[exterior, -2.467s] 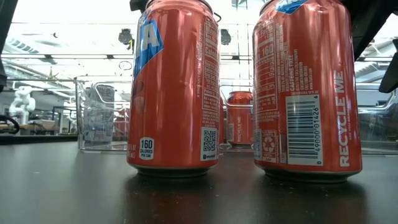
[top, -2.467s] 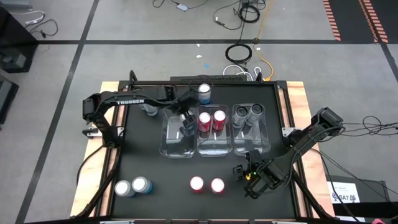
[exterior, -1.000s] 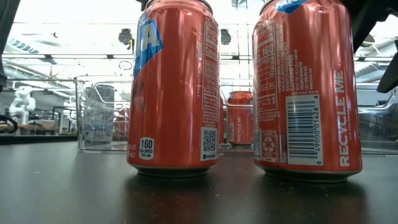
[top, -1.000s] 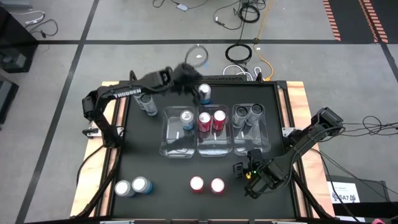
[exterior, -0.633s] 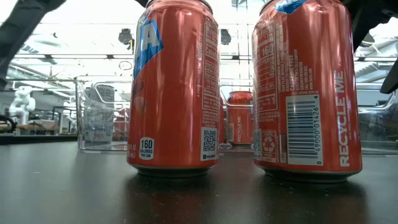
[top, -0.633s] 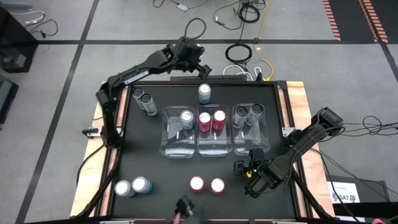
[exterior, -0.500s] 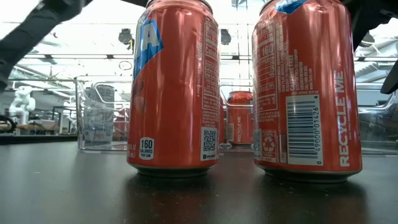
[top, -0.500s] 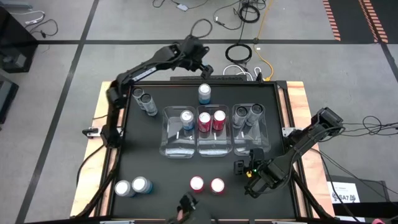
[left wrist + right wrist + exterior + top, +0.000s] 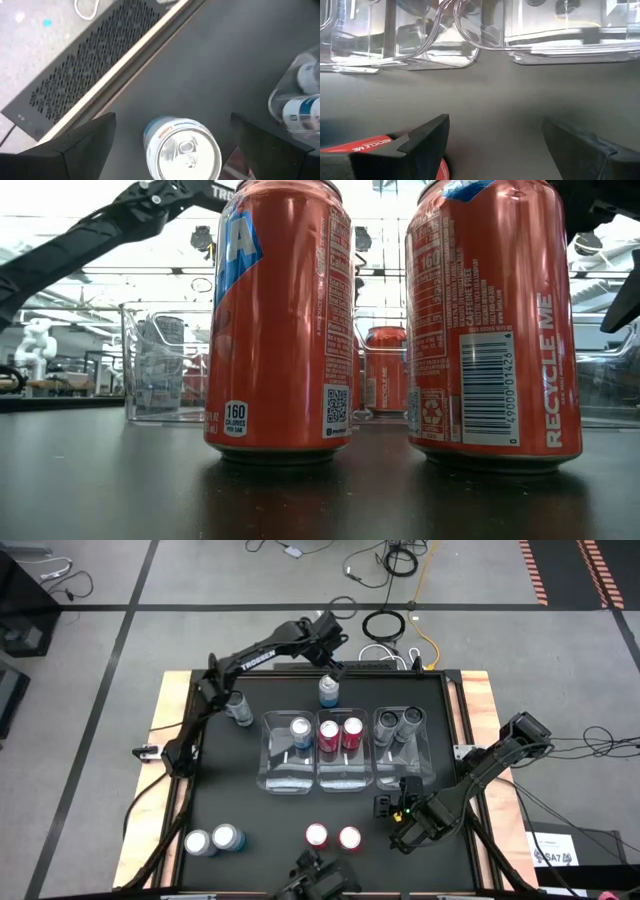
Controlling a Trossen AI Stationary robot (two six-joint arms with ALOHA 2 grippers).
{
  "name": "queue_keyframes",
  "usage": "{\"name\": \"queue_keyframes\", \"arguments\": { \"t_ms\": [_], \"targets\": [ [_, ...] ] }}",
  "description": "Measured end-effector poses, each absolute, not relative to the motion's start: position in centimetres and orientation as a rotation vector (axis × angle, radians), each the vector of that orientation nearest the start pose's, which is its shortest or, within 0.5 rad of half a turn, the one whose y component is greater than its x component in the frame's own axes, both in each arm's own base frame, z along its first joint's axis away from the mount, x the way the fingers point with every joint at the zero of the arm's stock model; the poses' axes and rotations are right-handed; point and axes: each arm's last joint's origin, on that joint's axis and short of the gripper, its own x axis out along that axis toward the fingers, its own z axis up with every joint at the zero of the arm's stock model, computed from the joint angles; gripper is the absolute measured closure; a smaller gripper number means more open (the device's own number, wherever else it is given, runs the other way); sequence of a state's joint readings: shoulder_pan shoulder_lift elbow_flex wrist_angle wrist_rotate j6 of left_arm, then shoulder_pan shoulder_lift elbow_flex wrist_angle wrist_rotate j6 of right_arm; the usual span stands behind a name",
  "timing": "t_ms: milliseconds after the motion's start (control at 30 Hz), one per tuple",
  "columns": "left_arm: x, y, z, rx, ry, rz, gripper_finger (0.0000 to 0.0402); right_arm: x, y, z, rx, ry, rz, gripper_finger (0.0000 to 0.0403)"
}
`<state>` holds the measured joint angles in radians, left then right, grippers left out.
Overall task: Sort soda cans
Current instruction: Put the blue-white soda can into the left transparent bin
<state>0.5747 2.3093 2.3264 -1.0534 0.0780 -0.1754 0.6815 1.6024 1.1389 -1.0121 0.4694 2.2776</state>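
A light blue soda can [image 9: 328, 692] stands alone near the table's far edge. My left gripper [image 9: 334, 660] hangs open just above it, one finger on either side of the can's silvery top [image 9: 182, 150], touching nothing. The left bin [image 9: 285, 775] holds one light blue can [image 9: 300, 732]. Two red cans [image 9: 340, 734] stand in the middle bin and two dark grey cans [image 9: 399, 724] in the right one. Two red cans [image 9: 332, 836] stand near the front edge. My right gripper [image 9: 388, 812] waits open beside them, and one red can [image 9: 367, 145] shows by its finger.
Two light blue cans [image 9: 212, 840] stand at the near left, and two more cans [image 9: 237, 706] at the far left under my left arm. A dark shape [image 9: 315, 882] shows at the table's near edge. Bare black tabletop [image 9: 260, 815] lies between the bins and the front cans.
My left gripper has swung out past the table's far edge, then toward the right and down over the lone light blue can, tipping to point more steeply downward and staying open. My right arm has kept its place.
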Motion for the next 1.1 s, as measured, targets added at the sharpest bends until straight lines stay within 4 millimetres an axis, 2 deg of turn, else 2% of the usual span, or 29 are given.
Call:
{"name": "queue_keyframes", "arguments": {
  "t_ms": [267, 600, 1100],
  "targets": [
    [42.1, 26.4, 25.3, -0.539, 1.026, 0.488, 0.0002, 22.8, 16.8, 21.8, 1.179, 0.704, -1.093, 0.0093],
    [42.3, 26.2, 24.7, -0.543, 1.048, 0.483, 0.0002, 22.8, 16.8, 21.8, 1.178, 0.703, -1.093, 0.0093],
    [41.9, 25.6, 21.6, -0.565, 1.151, 0.474, 0.0007, 22.9, 16.9, 21.8, 1.190, 0.700, -1.084, 0.0093]
  ]
}}
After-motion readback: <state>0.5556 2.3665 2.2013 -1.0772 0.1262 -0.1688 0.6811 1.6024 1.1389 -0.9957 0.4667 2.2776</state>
